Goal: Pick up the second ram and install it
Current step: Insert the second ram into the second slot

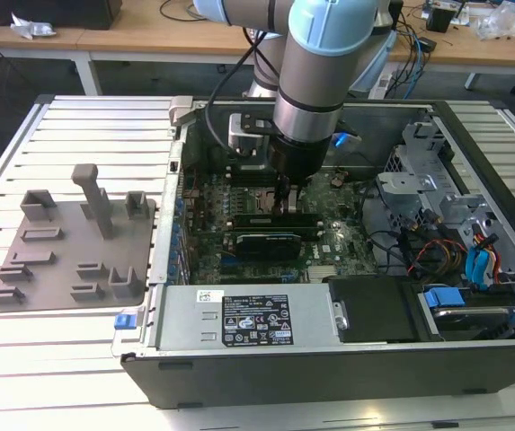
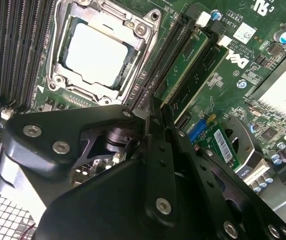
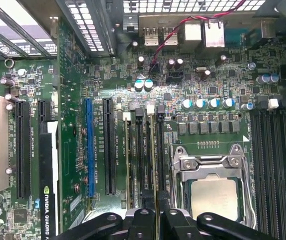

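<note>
The second ram [image 3: 156, 165] is a thin green stick seen edge-on, standing in a memory slot beside the CPU socket [image 3: 212, 195]. In the second wrist view its green face [image 2: 182, 57] runs away from my fingertips. My gripper [image 3: 156, 217] is shut on its near end, one black finger on each side, and the stick's near end is hidden behind them. In the exterior view the gripper [image 1: 288, 193] reaches down into the open computer case, just over the motherboard. Another ram stick [image 2: 205, 70] sits in a slot alongside.
The grey holder tray [image 1: 68, 242] with upright posts lies on the slatted table at the exterior view's left. A black graphics card [image 1: 261, 241] lies just in front of the memory slots. The power supply [image 1: 248, 319] and drive cage [image 1: 446, 206] wall in the case.
</note>
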Available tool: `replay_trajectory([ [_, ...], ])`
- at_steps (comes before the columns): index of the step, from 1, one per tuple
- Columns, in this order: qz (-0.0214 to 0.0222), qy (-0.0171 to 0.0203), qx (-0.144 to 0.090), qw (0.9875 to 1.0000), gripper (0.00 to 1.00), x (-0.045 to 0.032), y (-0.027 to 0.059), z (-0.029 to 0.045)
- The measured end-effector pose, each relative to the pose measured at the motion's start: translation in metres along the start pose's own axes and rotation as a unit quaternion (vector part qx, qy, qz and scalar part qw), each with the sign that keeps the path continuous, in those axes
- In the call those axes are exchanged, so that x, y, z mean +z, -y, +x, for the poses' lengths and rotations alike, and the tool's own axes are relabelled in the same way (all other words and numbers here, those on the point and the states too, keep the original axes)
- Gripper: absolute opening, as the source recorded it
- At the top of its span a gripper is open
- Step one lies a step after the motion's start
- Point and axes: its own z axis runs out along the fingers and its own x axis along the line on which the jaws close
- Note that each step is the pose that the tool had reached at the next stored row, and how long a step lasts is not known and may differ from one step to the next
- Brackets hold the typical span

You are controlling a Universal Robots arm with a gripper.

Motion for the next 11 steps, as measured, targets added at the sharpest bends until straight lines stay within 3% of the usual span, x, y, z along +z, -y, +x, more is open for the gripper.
replay_trajectory([
  [11,-0.0001,0.0001,-0.004,1.0,0.13,0.0021,-0.0006,-0.0004],
])
